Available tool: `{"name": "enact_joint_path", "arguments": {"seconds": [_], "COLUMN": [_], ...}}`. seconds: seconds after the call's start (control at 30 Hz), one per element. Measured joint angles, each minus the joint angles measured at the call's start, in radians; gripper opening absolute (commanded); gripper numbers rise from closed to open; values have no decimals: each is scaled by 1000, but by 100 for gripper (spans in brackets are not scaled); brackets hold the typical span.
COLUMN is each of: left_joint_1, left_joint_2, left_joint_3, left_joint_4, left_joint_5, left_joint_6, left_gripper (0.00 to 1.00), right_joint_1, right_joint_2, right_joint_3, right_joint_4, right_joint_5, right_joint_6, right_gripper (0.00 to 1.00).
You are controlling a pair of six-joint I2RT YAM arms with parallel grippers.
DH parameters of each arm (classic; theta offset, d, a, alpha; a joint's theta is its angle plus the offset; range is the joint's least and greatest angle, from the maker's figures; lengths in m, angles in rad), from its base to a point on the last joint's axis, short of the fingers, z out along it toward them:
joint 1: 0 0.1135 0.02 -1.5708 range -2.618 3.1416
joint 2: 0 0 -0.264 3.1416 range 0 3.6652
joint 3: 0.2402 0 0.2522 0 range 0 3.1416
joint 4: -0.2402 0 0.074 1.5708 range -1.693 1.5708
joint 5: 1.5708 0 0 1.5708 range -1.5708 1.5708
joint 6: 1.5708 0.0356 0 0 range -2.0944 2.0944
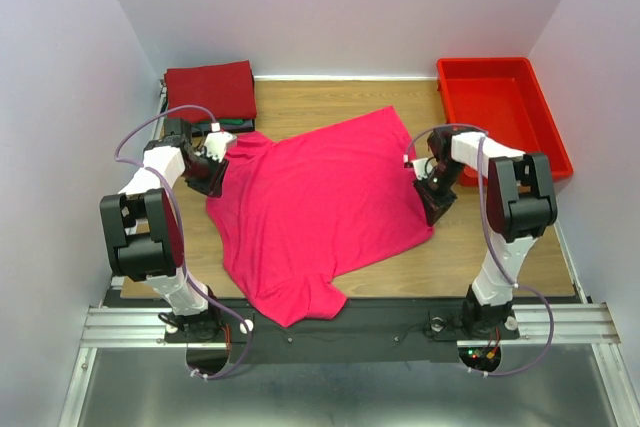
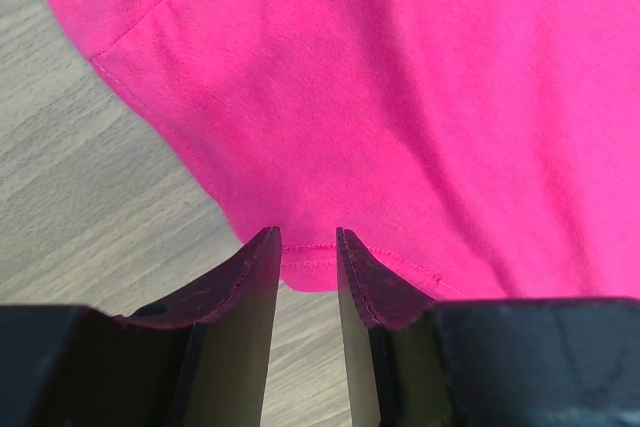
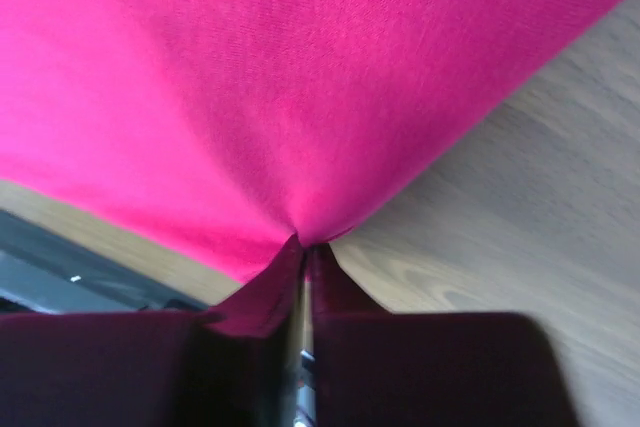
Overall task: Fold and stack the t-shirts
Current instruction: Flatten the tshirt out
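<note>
A bright pink t-shirt [image 1: 320,197] lies spread across the wooden table, its lower part hanging over the near edge. My left gripper [image 1: 212,175] is at the shirt's left edge, open. In the left wrist view its fingers [image 2: 307,237] stand apart with the stitched hem [image 2: 310,259] lying between the tips. My right gripper [image 1: 432,202] is at the shirt's right edge. In the right wrist view it [image 3: 305,245] is shut on a pinch of the pink cloth [image 3: 280,97]. A folded dark red t-shirt [image 1: 210,89] tops a stack at the back left. A sliver of green [image 1: 228,124] shows under it.
A red plastic bin [image 1: 500,112] stands at the back right. The stack sits close behind my left gripper. Walls close the table in on the left, back and right. Bare wood [image 1: 500,247] shows to the right of the shirt.
</note>
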Motion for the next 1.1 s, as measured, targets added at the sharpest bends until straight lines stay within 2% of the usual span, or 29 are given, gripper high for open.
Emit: {"name": "enact_joint_path", "arguments": {"seconds": [0.27,0.37,0.43,0.47,0.53,0.57,0.6,0.67,0.7,0.87,1.1], "left_joint_1": [0,0,0,0,0,0,0,0,0,0,0], "left_joint_2": [0,0,0,1,1,2,3,6,7,7,18], "left_joint_3": [0,0,0,0,1,3,7,18,23,59,111], "left_joint_4": [0,0,0,0,-1,-2,-3,-4,-6,-23,-42], "left_joint_5": [-8,-14,-18,-19,-21,-22,-21,-21,-20,-2,27], "left_joint_6": [0,0,0,-2,-4,-8,-11,-18,-22,-34,-40], "left_gripper": [39,38,38,38,38,38,38,38,38,38,38], "right_joint_1": [6,58,142,190,275,315,358,415,430,416,284], "right_joint_2": [-10,-37,-32,-17,31,70,119,200,227,216,90], "right_joint_3": [151,216,251,270,316,345,382,444,464,457,420], "right_joint_4": [-58,-54,-47,-47,-41,-33,-23,-10,1,0,35], "right_joint_5": [-84,-110,-120,-127,-146,-157,-171,-200,-218,-240,-269], "right_joint_6": [7,7,11,15,23,32,38,48,51,52,110], "right_gripper": [1,5,12,20,23,36,40,42,47,45,40]}}
